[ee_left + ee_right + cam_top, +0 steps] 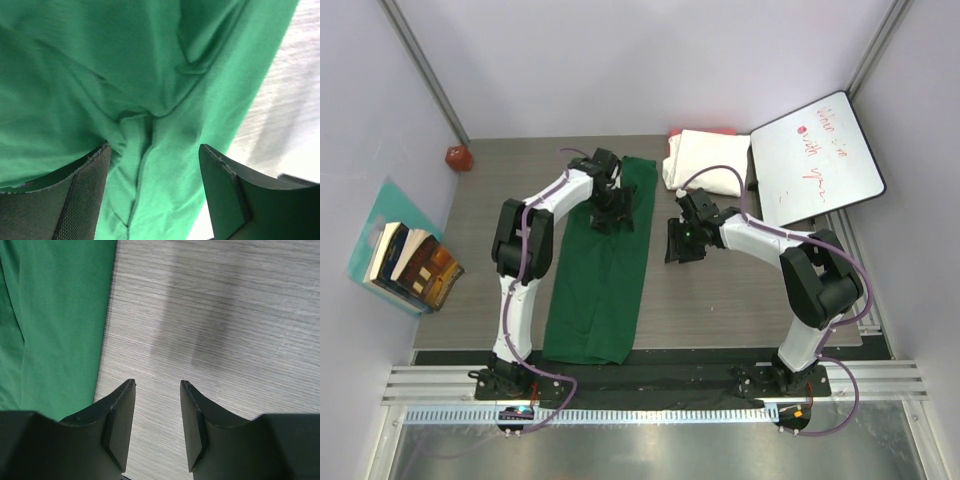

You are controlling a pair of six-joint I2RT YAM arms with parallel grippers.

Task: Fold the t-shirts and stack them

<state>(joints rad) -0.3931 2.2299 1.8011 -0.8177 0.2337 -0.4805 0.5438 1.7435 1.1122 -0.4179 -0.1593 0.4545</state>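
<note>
The dark green t-shirt (600, 280) lies folded into a long strip down the left-middle of the table. My left gripper (613, 218) is open right over its upper part; in the left wrist view (152, 150) the wrinkled green cloth (125, 75) fills the gap between the jaws without being pinched. My right gripper (678, 245) is open and empty over bare table just right of the shirt, whose edge (55, 325) shows in the right wrist view (157, 385). The cream-white folded bundle (705, 162) sits at the back, with a red-pink edge (705, 132) beneath it.
A white whiteboard (815, 160) with red writing leans at the back right. A small red object (458, 157) sits at the back left corner. Books (410, 262) on a teal sheet lie off the table's left side.
</note>
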